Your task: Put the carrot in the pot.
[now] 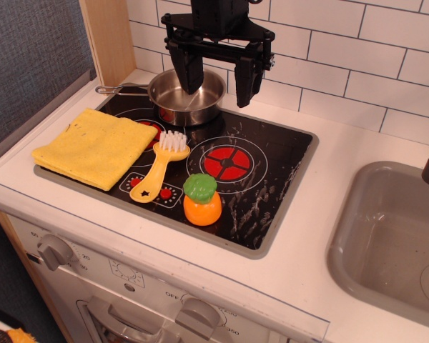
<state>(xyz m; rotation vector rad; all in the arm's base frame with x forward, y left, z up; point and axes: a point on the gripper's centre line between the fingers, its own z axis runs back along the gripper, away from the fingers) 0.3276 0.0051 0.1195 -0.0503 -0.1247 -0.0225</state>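
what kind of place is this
Most likely a toy play kitchen: a printed black stovetop with red burner rings, a grey sink basin beside it, oven knobs below and white tile behind.

The carrot [202, 201] stands upright at the stovetop's [286, 182] front edge, beside a yellow dish brush [159, 168]. The gripper [217, 86] hangs spread above the pot [186, 96], empty.

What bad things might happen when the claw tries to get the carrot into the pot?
1. The carrot is stubby and rounded, so it might slip or roll from the open claw.
2. The yellow brush lies close beside the carrot; the claw could bump it.
3. The pot is small, with a long handle, and the claw hangs right above it; a nudge might shift it or the carrot might miss.
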